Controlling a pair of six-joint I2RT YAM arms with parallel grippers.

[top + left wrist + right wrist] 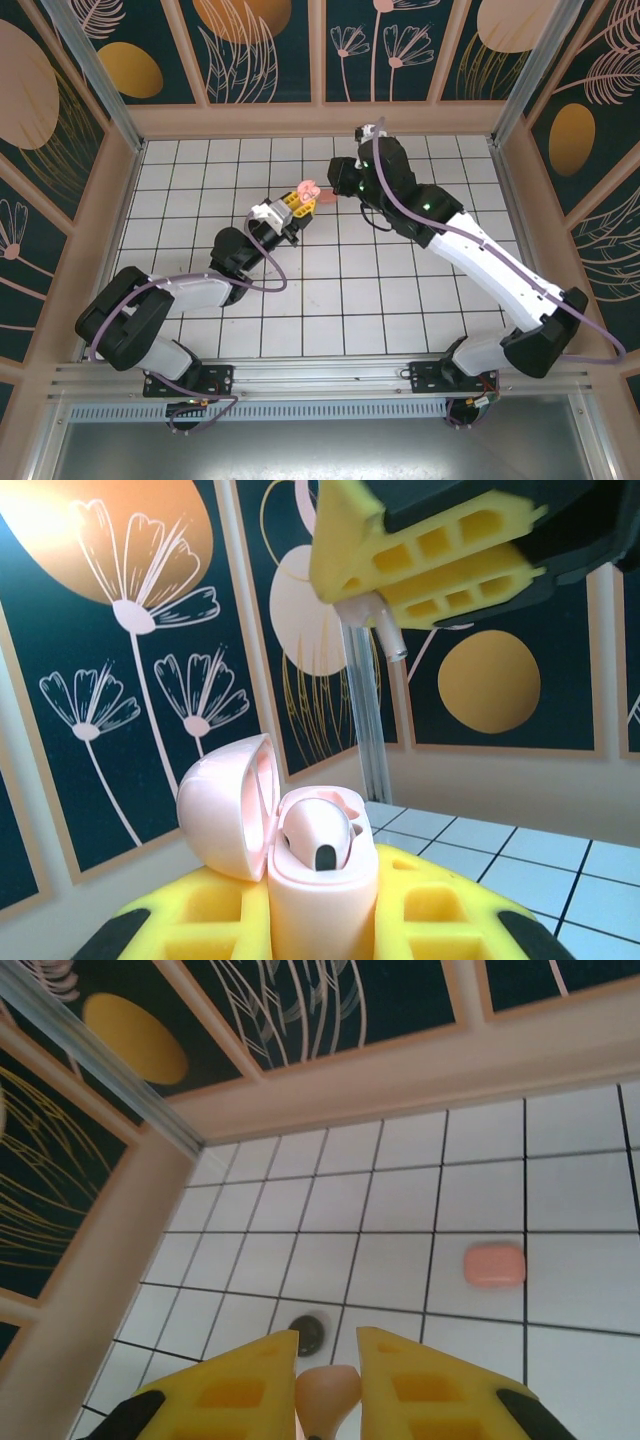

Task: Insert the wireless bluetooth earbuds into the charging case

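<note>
Here left tool [322, 920] clamps case [318, 870], right tool [328, 1352] earbud [327, 1388].

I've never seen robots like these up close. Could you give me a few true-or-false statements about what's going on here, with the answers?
1. The left end effector grips a pale pink charging case whose lid stands open. True.
2. That case is empty. False: one seated earbud is in it.
3. The right end effector pinches a pale pink earbud. True.
4. The coral case on the tiles lies open. False: it is shut.
</note>
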